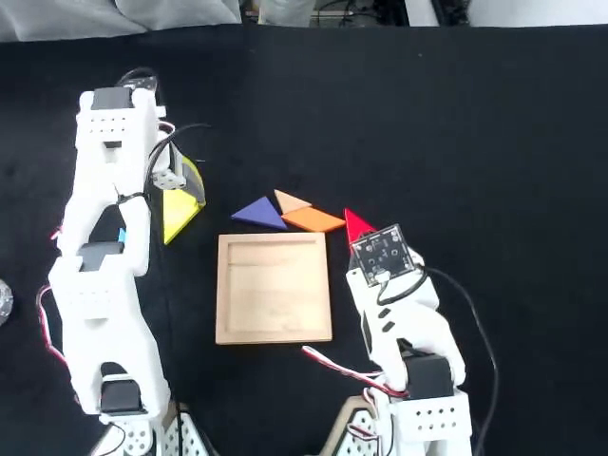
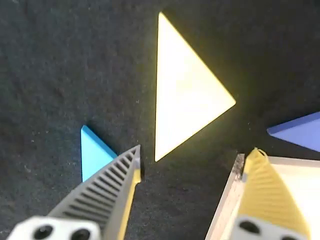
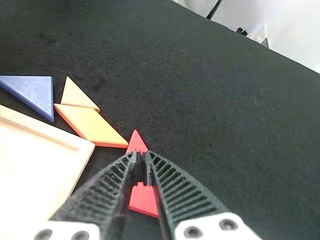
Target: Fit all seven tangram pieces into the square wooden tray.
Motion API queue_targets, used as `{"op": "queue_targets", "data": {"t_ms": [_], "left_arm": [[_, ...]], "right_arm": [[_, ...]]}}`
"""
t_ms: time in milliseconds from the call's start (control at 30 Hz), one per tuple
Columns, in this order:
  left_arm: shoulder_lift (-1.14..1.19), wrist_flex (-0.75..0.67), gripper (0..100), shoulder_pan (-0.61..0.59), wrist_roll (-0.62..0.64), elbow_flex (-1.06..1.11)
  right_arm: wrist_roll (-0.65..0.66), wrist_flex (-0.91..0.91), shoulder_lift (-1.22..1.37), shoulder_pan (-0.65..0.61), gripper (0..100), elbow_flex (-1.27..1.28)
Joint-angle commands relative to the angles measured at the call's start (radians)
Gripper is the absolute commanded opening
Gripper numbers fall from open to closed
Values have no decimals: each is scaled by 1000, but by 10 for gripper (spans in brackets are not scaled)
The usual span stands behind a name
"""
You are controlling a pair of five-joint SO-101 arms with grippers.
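Observation:
The square wooden tray (image 1: 224, 285) lies empty between the two arms. Along its far edge lie a dark blue triangle (image 1: 258, 214), a tan triangle (image 1: 291, 200), an orange parallelogram (image 1: 313, 219) and a red triangle (image 1: 358, 225). My right gripper (image 3: 141, 156) is shut, its fingertips low over the flat red triangle (image 3: 136, 143), which shows past the tips and under the fingers. To the left of the tray lies a large yellow triangle (image 2: 185, 95), with a small light blue triangle (image 2: 95, 155) beside it. My left gripper (image 2: 196, 151) hangs open just short of the yellow triangle and holds nothing.
Black cloth covers the table. In the left wrist view the tray's corner (image 2: 225, 210) sits under one finger, and the dark blue triangle (image 2: 300, 132) lies farther off. Open cloth stretches behind and to the right of the pieces. The arm bases stand at the near edge.

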Motion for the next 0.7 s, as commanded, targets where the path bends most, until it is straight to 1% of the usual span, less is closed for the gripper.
{"op": "queue_targets", "data": {"t_ms": [0, 167, 333, 667], "left_arm": [[2, -74, 323, 7, -5, -19], [66, -107, 326, -7, 11, -18], [133, -144, 430, -2, 6, -21], [163, -187, 417, -2, 14, -10]], "right_arm": [[8, 9, -73, 17, 12, -1], [8, 17, -74, 14, 12, -1], [8, 17, -74, 14, 12, -1], [8, 17, -74, 14, 12, -1]]}}
